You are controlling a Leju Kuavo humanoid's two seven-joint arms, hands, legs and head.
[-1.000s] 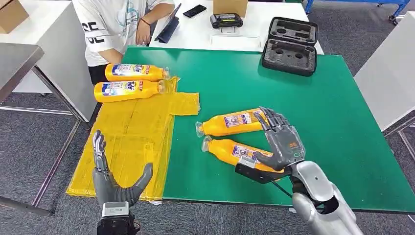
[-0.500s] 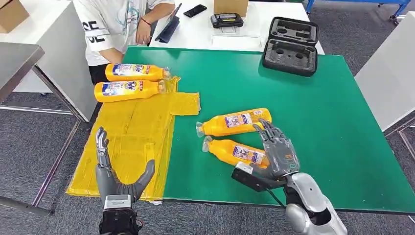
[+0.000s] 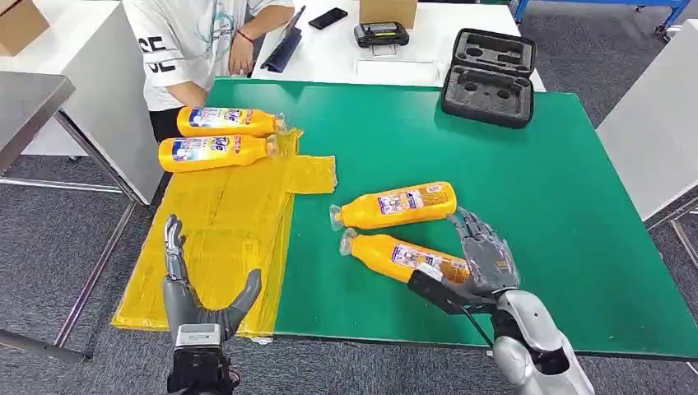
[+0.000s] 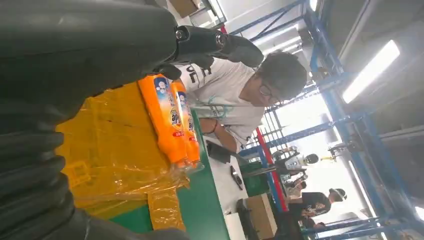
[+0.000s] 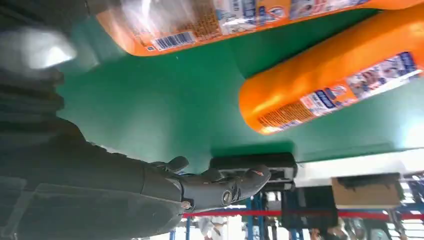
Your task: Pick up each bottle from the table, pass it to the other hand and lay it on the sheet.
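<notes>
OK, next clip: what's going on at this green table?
A humanoid robot is moving orange bottles onto a yellow sheet. Two bottles already lie at the sheet's far end. Its right hand is open at the base of the nearer bottle on the green table, not yet gripping it. The left hand waits open over the sheet. A person sits beyond.

Right hand (image 3: pixel 481 259) is open at the base of the nearer bottle (image 3: pixel 403 257).

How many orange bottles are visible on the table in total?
4. Two lie side by side at the far end of the yellow sheet: far bottle, near bottle. Two lie on the green table: upper bottle, lower bottle beside the right hand.
</notes>
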